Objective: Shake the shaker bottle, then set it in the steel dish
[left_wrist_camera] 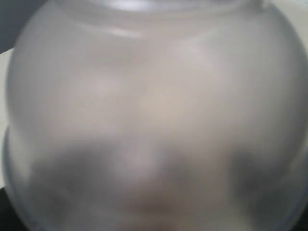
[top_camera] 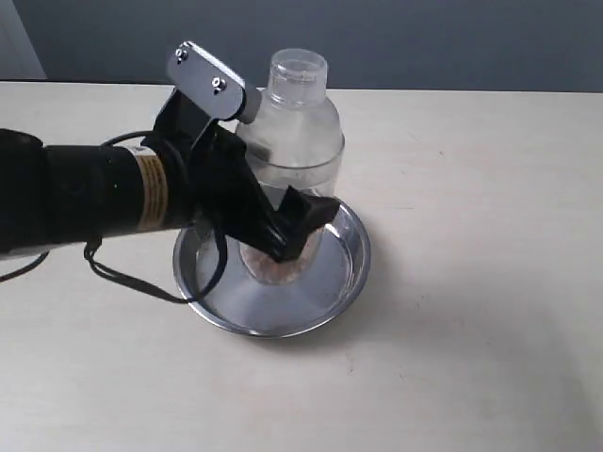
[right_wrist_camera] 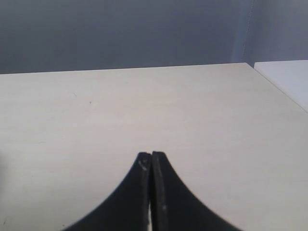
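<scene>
While above steel dish (top_camera: 347, 279), shaker bottle (top_camera: 300, 122) within left pincer (top_camera: 297, 221).

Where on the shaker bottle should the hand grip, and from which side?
Take the shaker bottle by its lower body, level from the left, as the left hand does. It stands upright; the dome is rounded, and the steel dish rim is low.

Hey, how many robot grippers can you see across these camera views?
2. The left gripper is around the shaker bottle, which is held above the steel dish. The right gripper, jaws together, is over the table, seen only in its wrist view.
</scene>
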